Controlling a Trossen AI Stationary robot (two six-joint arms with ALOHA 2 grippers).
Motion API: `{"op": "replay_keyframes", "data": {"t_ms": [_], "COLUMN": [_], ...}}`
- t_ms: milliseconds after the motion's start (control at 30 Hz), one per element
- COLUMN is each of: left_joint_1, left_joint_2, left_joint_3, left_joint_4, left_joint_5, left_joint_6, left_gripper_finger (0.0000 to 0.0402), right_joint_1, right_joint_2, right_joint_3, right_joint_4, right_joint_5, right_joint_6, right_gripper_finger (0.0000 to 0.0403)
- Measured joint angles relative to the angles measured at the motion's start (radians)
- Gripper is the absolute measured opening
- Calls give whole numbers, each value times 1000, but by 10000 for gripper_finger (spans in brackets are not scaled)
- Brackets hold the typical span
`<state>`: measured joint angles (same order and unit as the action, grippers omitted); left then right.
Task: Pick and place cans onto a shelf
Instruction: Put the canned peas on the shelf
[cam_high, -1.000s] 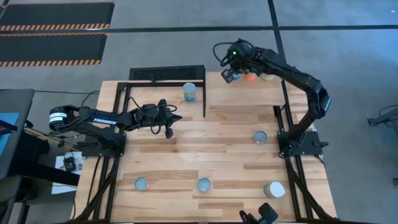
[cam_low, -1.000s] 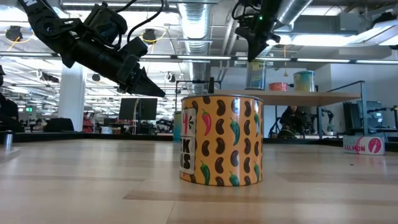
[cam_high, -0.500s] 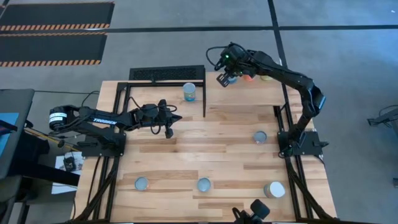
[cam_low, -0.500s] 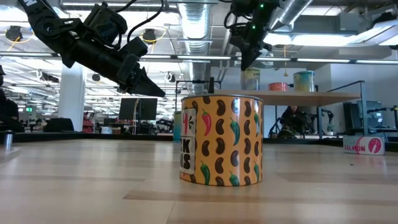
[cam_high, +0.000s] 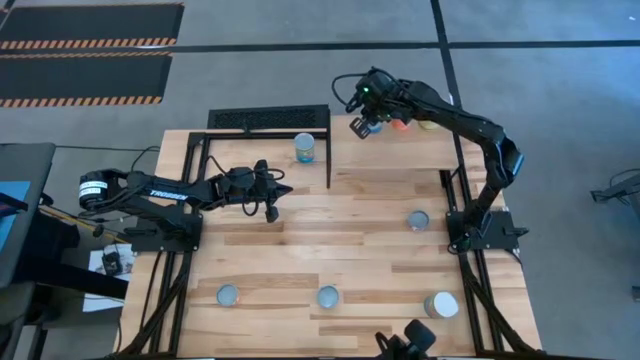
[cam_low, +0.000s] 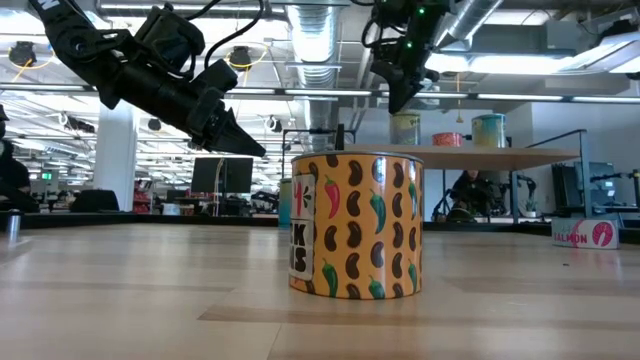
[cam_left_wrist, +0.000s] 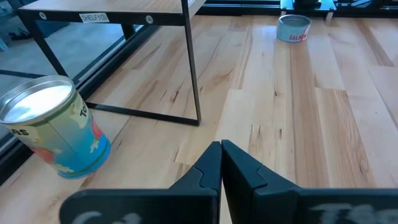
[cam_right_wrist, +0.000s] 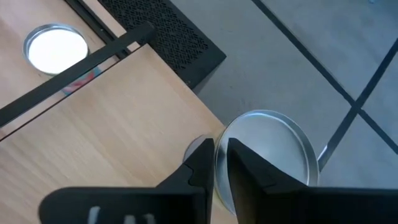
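While three cans (cam_low: 405, 128) top shelf (cam_low: 500, 156), left pincers closed

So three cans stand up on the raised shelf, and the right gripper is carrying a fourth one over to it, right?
Not quite: the right gripper carries nothing. The right wrist view shows its fingers slightly apart and empty above the shelf, over a can's silver top. Three cans do stand on the shelf, as the low view shows.

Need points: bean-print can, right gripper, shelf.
bean-print can (cam_low: 357, 225), low view, middle of its label.
right gripper (cam_high: 362, 125), high view, between its fingertips.
shelf (cam_right_wrist: 112, 118), right wrist view, bare board top.
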<state>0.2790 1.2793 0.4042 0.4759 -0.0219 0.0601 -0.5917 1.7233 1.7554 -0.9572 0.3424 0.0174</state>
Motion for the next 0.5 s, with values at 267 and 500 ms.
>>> {"op": "replay_keyframes", "data": {"t_ms": [267, 500], "left_joint_1": [0, 0], "left_joint_2": [0, 0], "left_joint_3": [0, 0], "left_joint_4": [0, 0], "left_joint_5": [0, 0], "left_joint_6": [0, -1], "left_gripper_finger": [0, 0], "right_joint_1": [-11, -7], "right_joint_2": [0, -1], "right_joint_3": [0, 0], "right_joint_4": [-8, -7], "right_joint_5": [4, 85], "right_joint_6": [0, -51], "right_gripper_finger": [67, 67]}}
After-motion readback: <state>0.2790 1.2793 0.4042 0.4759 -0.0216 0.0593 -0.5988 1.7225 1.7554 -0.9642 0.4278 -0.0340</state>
